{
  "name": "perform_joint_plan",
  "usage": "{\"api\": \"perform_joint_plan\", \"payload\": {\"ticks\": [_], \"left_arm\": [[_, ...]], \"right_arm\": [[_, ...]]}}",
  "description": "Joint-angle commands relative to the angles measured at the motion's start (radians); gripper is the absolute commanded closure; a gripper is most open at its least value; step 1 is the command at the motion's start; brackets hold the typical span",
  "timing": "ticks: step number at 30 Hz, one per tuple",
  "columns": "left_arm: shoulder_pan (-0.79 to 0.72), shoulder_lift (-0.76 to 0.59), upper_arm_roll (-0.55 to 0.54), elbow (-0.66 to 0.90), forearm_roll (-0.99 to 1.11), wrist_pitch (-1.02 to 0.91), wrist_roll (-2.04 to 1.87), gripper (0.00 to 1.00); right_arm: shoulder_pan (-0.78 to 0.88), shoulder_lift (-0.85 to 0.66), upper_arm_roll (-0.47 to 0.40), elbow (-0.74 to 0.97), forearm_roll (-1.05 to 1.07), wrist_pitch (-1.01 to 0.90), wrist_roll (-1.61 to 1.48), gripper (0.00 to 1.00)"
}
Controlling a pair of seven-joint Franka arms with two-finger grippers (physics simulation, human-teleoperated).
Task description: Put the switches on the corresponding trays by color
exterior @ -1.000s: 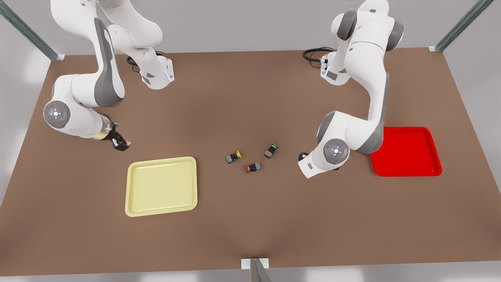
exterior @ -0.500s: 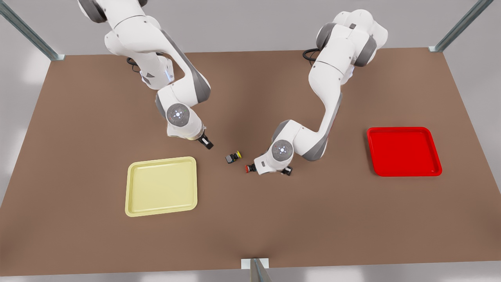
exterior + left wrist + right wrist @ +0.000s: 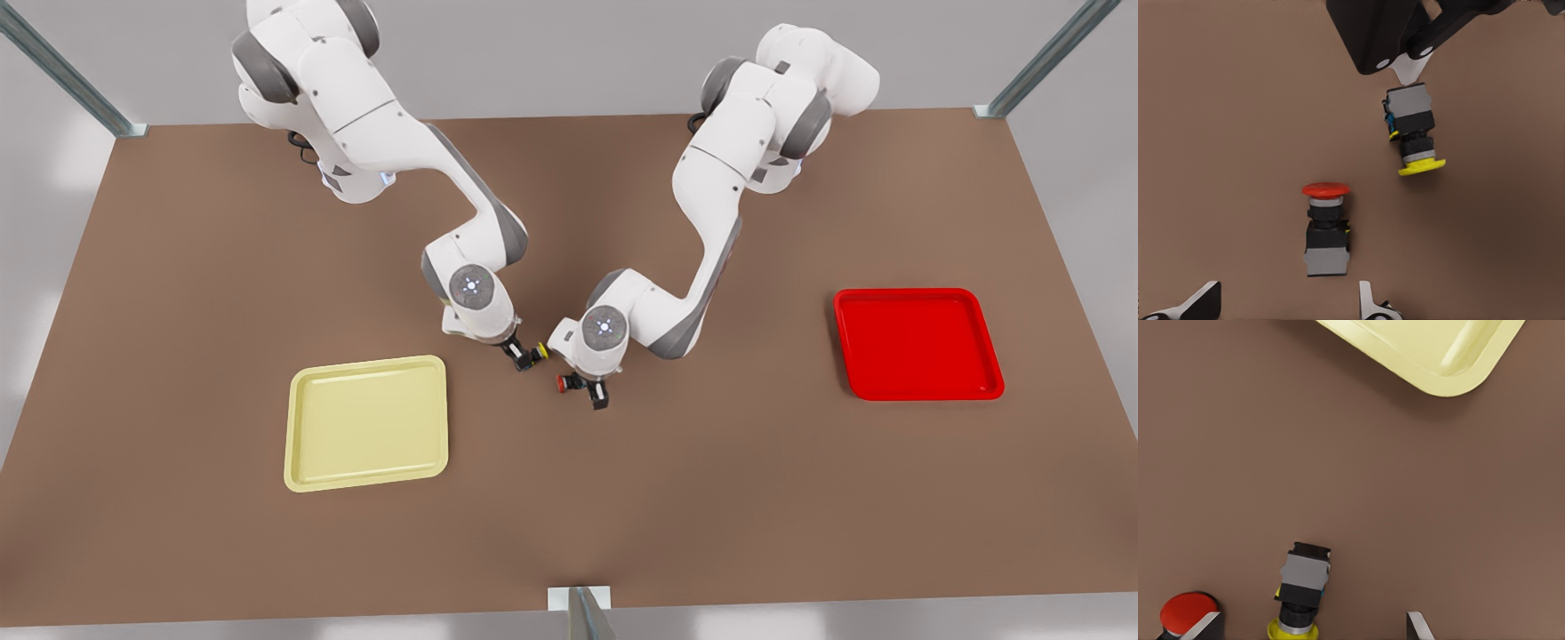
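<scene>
now the left claw (image 3: 587,391), fingers apart, is hovering over the small red-capped dark switch (image 3: 1327,227) lying on the brown tabletop (image 3: 711,498). the right claw (image 3: 518,354), also apart, is flanking the yellow-capped switch (image 3: 1300,597). both are looking light, rigid and roll-prone, best pinched across their blocky bodies.

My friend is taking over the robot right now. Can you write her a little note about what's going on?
Left claw: open, at the red switch, which lies on the table.
Right claw: open, at the yellow switch, also on the table.
Trays: yellow tray on the front view's left, red tray on its right, no switch in either.
Done: claws lined up.
Left: grip each switch and carry it to its matching tray.
</scene>
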Motion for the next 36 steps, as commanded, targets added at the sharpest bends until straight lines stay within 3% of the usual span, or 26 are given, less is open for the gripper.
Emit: {"api": "perform_joint_plan", "payload": {"ticks": [1,22,33,34,35,36], "left_arm": [[-0.002,0.001,0.0,0.0,-0.003,0.003,-0.003,0.0],[-0.005,0.053,0.006,-0.018,-0.05,0.072,-0.093,0.0],[-0.011,0.084,0.006,-0.03,-0.064,0.126,-0.092,0.02],[-0.011,0.084,0.006,-0.03,-0.064,0.126,-0.09,0.04],[-0.011,0.084,0.008,-0.03,-0.064,0.128,-0.092,0.28],[-0.011,0.083,0.008,-0.03,-0.064,0.126,-0.092,0.43]], "right_arm": [[0.0,0.003,0.0,-0.001,0.0,0.011,0.0,0.0],[-0.005,0.165,-0.008,0.082,0.077,0.097,0.0,0.0],[-0.014,0.18,-0.009,0.096,0.143,0.097,0.0,0.0],[-0.014,0.184,-0.009,0.099,0.141,0.108,0.0,0.0],[-0.015,0.184,-0.011,0.098,0.141,0.117,0.0,0.0],[-0.015,0.19,-0.009,0.099,0.141,0.117,0.0,0.0]]}}
